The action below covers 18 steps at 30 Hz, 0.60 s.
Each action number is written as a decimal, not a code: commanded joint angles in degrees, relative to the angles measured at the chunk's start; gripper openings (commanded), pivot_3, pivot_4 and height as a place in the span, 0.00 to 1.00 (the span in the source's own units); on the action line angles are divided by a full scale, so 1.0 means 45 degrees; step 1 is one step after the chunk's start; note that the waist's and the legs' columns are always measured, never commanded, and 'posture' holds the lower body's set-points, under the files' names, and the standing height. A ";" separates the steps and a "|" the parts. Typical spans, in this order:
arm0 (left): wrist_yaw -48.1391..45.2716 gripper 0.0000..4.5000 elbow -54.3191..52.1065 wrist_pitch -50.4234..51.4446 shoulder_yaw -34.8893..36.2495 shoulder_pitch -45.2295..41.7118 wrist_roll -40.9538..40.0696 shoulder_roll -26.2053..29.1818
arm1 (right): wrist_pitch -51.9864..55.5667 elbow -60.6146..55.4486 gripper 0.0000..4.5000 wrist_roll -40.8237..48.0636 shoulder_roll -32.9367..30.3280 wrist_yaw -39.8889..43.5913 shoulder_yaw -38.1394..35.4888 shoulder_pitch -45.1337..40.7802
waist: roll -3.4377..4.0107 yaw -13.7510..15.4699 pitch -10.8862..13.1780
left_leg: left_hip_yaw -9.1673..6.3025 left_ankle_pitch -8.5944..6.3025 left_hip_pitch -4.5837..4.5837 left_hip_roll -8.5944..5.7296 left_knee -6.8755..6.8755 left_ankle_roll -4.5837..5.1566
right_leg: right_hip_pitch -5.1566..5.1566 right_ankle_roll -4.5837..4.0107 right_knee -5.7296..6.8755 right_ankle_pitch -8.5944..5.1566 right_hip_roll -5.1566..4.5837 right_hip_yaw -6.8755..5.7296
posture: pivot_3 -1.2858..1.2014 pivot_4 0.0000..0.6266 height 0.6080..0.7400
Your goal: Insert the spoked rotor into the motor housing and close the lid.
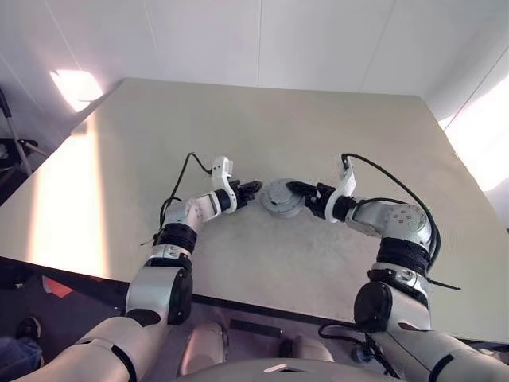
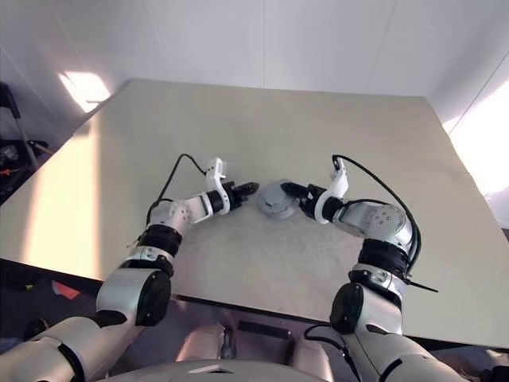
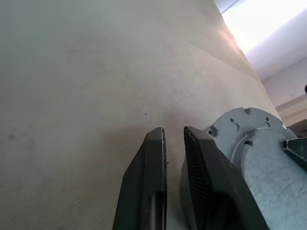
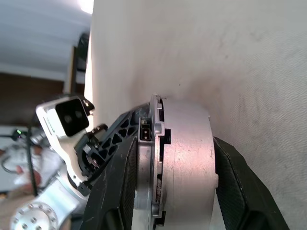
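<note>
Left eye view shows one pale table (image 1: 262,135) with two robot arms meeting near its middle and a single round grey metal piece between them, which looks like the motor housing (image 1: 280,196) with the lid (image 4: 149,158) already against it; whether the rotor sits inside cannot be told. The right gripper (image 1: 301,193) clamps this assembly: in the right wrist view its two black fingers (image 4: 235,187) press on opposite faces, one on the smooth silver housing (image 4: 187,153) and the other on the side of the thin flanged lid, and the piece lies roughly flat just above or against the table surface. The left gripper (image 1: 253,189) is just beside the assembly on the other side, apart from it by a narrow gap in the head views. In the left wrist view its two fingers (image 3: 151,182) are drawn together with only a thin slit between them and nothing held, and the grey flange of the lid (image 3: 249,139), with several small holes, lies close alongside one finger.
</note>
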 commanded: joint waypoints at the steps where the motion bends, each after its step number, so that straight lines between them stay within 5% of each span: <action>1: 0.0222 0.15 -0.0219 -0.0379 0.1044 -0.0231 -0.0740 0.0370 | -0.1371 0.1391 0.49 0.0632 -0.0018 -0.1269 -0.1717 -0.0938 | 0.0006 0.0008 0.0003 | 0.0001 0.0000 0.0000 0.0000 0.0000 0.0000 | -0.0001 -0.0001 0.0001 0.0000 0.0000 0.0000 | 0.52 0.00 1.00; 18: 0.0046 0.15 -0.2249 0.1181 0.2606 0.0701 -0.3146 0.0204 | -0.4780 0.3925 0.49 0.3171 0.0840 -0.6228 -0.3867 -0.4435 | 0.0065 -0.0051 0.0108 | 0.0010 0.0032 -0.0091 0.0000 0.0003 -0.0030 | -0.0128 -0.0006 0.0035 0.0005 0.0001 0.0002 | 0.52 0.00 1.00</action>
